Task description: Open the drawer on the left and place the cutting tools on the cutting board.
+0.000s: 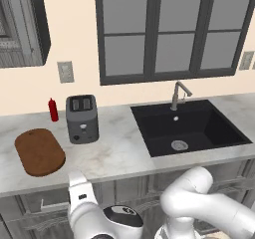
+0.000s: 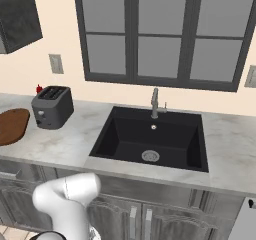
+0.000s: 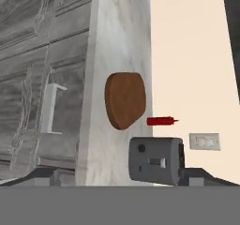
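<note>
Gripper (image 3: 119,177) spread wide, nothing between the fingertips (image 3: 42,176), which sit far apart at the bottom of the hand view. Hand rolled sideways, so the counter (image 3: 117,55) runs as a vertical pale marble strip there. Hand is low in front of the cabinets, facing the counter edge; not touching anything.

Drawer (image 3: 51,107) is under the counter just left of the board, shut, grey wood-grain front flush with the neighbouring panels. Its silver bar handle (image 3: 49,108) stands off the front, apart from the fingertips. Same handle (image 1: 54,203) is partly visible below the counter edge in the left base view, next to the white arm (image 1: 82,198).

Cutting board (image 1: 40,151) lies flat on the counter near its left end, reddish-brown, bare on top. Toaster (image 1: 82,118) just beside it to the right, dark grey, upright, not touching the board. Small red bottle (image 1: 53,109) behind, near the wall, between board and toaster. Wall outlet (image 1: 65,71) above them.

Black sink (image 1: 191,126) with a metal faucet (image 1: 178,96) sits well to the right, under the dark-framed window (image 1: 172,31).

Knife: can't see it.
</note>
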### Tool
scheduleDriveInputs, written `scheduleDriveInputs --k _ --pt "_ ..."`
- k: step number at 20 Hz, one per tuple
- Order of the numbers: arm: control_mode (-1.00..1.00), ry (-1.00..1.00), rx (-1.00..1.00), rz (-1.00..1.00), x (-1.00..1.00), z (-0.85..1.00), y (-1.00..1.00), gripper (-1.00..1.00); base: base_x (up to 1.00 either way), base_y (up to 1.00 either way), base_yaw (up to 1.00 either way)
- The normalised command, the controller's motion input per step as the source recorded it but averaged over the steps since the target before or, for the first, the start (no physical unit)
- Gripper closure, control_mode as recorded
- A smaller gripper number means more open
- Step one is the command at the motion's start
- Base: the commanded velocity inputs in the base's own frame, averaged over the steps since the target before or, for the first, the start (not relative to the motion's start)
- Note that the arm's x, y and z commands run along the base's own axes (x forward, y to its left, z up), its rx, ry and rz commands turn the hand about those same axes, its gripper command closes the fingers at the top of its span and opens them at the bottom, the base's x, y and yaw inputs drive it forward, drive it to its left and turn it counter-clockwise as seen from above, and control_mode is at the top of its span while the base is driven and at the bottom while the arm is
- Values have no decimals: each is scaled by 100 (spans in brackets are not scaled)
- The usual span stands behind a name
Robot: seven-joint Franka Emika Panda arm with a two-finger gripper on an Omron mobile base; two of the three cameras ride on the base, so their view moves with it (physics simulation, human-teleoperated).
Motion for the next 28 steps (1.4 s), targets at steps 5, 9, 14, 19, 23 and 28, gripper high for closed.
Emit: scheduleDriveInputs --k 5,9,14,19,23,28 --pt "-100 -5 0 2 5 -60 14 -100 0 0 0" --pt "-100 -5 0 -4 0 -47 38 -100 0 0 0" --pt "-100 -5 0 -11 1 -33 45 -100 0 0 0" --pt "-100 -1 0 -15 4 -17 40 -100 0 0 0" --pt "-100 0 0 -16 4 -14 28 -100 0 0 0" --pt "-100 0 0 -4 0 -15 1 -100 0 0 0"
